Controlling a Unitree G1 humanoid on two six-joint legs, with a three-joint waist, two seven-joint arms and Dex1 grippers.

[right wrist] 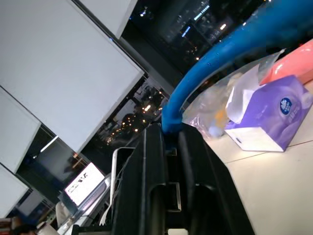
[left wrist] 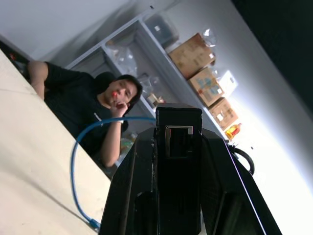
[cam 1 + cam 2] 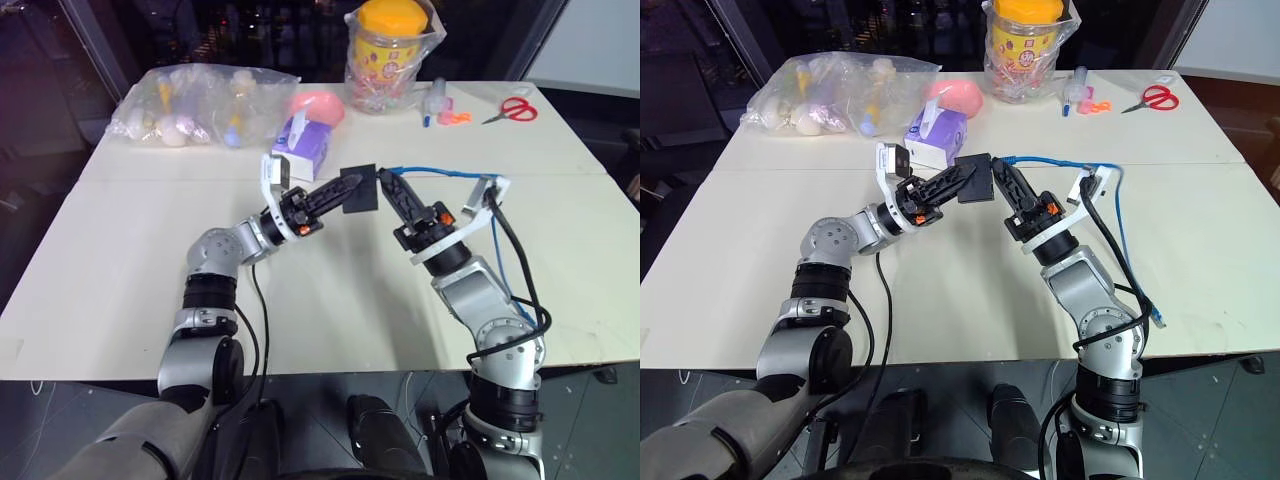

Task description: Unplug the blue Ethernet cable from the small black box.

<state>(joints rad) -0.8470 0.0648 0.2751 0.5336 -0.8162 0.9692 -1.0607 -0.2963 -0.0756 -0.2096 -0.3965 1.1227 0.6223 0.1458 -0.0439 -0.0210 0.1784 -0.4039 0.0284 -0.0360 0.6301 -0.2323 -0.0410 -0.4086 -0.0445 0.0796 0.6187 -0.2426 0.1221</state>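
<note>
Above the near half of the white table (image 3: 120,300), both arms meet in the air. The left gripper (image 3: 345,190) is closed on the small black box (image 3: 360,190) and holds it lifted, clear of the table. In the left wrist view the port of the box faces out between the fingers. Just beside it, the right gripper (image 3: 385,183) has its fingers pressed together on the blue Ethernet cable (image 3: 430,171) near its plug end, close to the side of the box. From there the cable goes away to the right, then bends back down along the right arm. Farther back stand a purple tissue box (image 3: 303,145), a clear bag of small items (image 3: 200,105), a yellow-lidded jar (image 3: 390,45) and red scissors (image 3: 512,110).
</note>
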